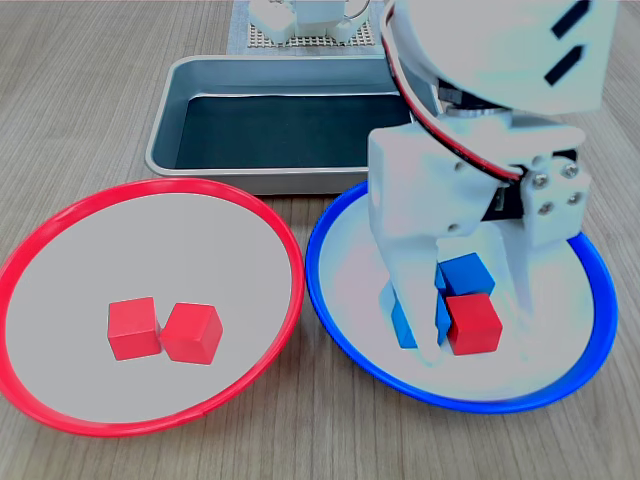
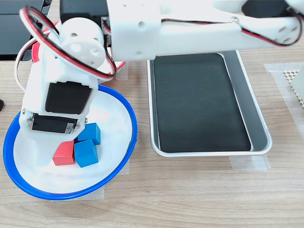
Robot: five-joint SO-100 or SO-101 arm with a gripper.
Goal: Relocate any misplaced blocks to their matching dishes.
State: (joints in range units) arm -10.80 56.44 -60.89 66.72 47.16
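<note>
one red block [image 1: 473,322] sits misplaced in the blue dish [image 1: 345,225] beside blue blocks [image 1: 466,272]; tool [image 1: 465,335] straddles it, jaws apart, gripping nothing yet (red dish [image 1: 40,232] beside holds two reds).

Three red blocks show in the first exterior view: two [image 1: 133,327] [image 1: 192,333] in the red-rimmed dish [image 1: 150,195] and one [image 1: 473,323] in the blue-rimmed dish [image 1: 560,385]. Two blue blocks [image 2: 90,133] [image 2: 86,153] sit there too in the second exterior view. There are two dishes and one metal tray [image 1: 175,125].
</note>
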